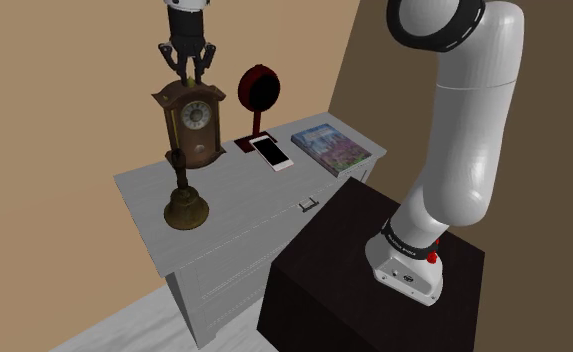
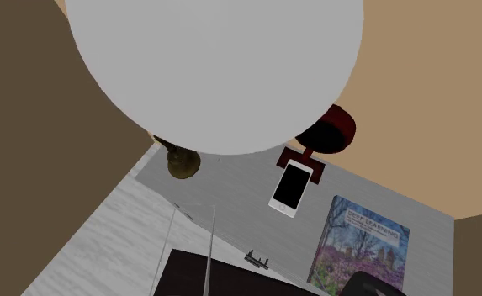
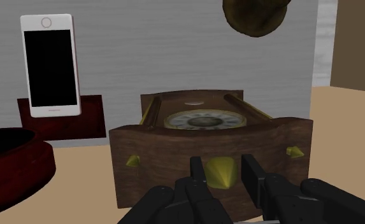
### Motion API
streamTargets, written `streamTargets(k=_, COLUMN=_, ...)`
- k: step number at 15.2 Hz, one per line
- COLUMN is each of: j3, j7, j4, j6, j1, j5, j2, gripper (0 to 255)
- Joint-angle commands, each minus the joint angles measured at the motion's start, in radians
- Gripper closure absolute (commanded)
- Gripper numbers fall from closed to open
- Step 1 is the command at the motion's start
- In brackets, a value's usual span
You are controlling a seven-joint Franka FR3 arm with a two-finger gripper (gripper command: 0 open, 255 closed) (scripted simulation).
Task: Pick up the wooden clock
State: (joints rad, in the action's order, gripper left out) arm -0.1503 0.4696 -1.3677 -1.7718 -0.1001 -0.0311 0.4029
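Observation:
The wooden clock stands upright at the back of the grey dresser, brown with a round pale dial and brass trim. My black gripper hangs straight over its top, pointing down. In the wrist view the clock's top lies just beyond the gripper, which is open. The clock's brass finial sits between the two fingertips, and I cannot tell whether they touch it. In the second exterior view the arm's pale body hides the clock.
A brass bell stands in front of the clock. Beside the clock are a white phone on a dark red base, a round red stand and a book. The dark stand box is at the lower right.

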Motion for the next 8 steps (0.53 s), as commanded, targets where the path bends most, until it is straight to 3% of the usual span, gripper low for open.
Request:
streamTargets(k=1, j3=0.000, j7=-0.001, j4=0.032, j6=0.029, j1=0.000, j5=0.000, j2=0.000, gripper=255)
streamTargets(k=8, j3=-0.001, j7=0.001, j4=0.150, j6=0.131, j1=-0.005, j5=-0.002, j2=0.015, gripper=255)
